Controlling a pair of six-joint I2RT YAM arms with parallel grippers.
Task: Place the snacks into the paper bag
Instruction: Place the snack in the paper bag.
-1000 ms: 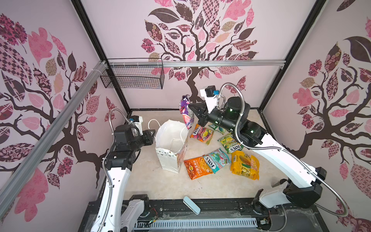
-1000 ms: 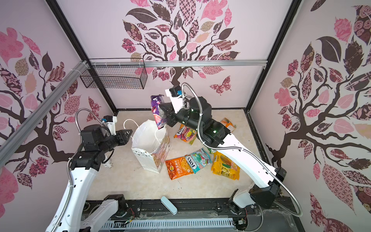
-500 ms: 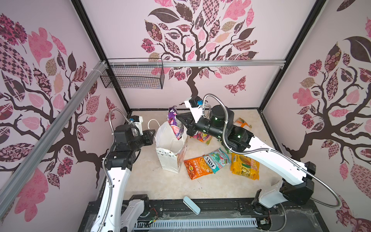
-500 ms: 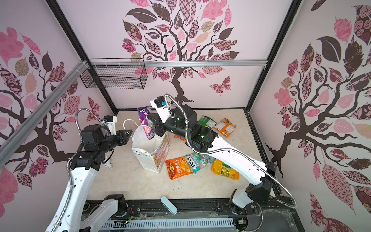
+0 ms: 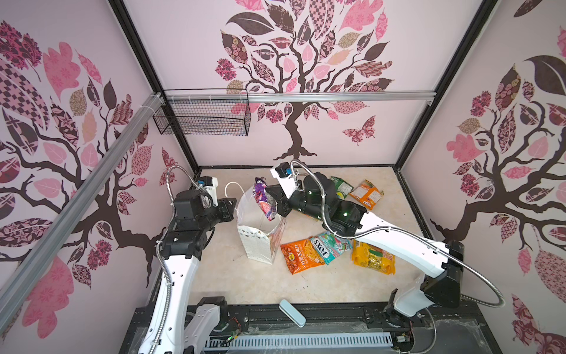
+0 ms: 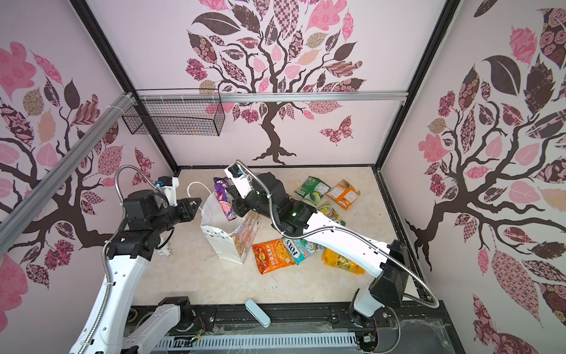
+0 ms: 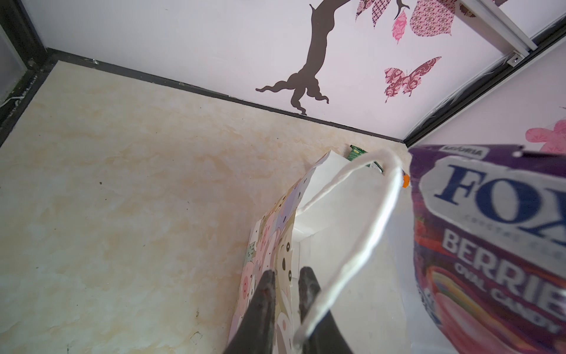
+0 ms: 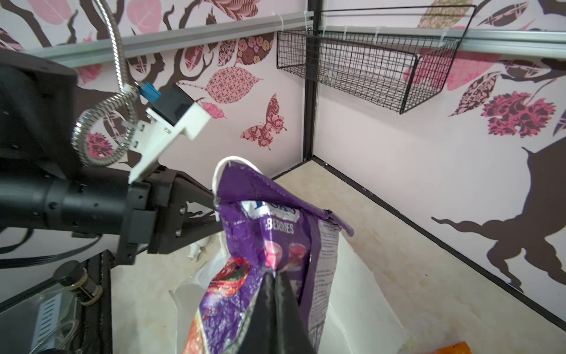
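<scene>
The paper bag (image 5: 255,245) (image 6: 220,242) stands upright and open near the middle-left of the floor. My left gripper (image 5: 233,206) (image 7: 287,274) is at its left rim, its fingers closed on the printed side wall (image 7: 275,245). My right gripper (image 5: 277,205) (image 8: 274,275) is shut on a purple FOXS packet (image 5: 264,202) (image 7: 490,245) (image 8: 269,239), which hangs upright over the bag's open mouth with its lower end inside the rim. Other snacks lie on the floor to the right: an orange packet (image 5: 301,253), a teal FOXS packet (image 5: 329,246), a yellow one (image 5: 372,257), and a green (image 5: 341,188) and an orange one (image 5: 367,193) at the back.
A pale blue bar (image 5: 292,312) lies on the black front rail. A black wire basket (image 5: 203,118) hangs on the back-left wall. The bag's white cord handle (image 7: 361,220) loops up beside my left fingers. Walls close in the floor on three sides.
My right arm has carried the purple packet left and down, from beside the bag to over its mouth. My left gripper has stayed at the bag's rim, its jaws narrowing.
</scene>
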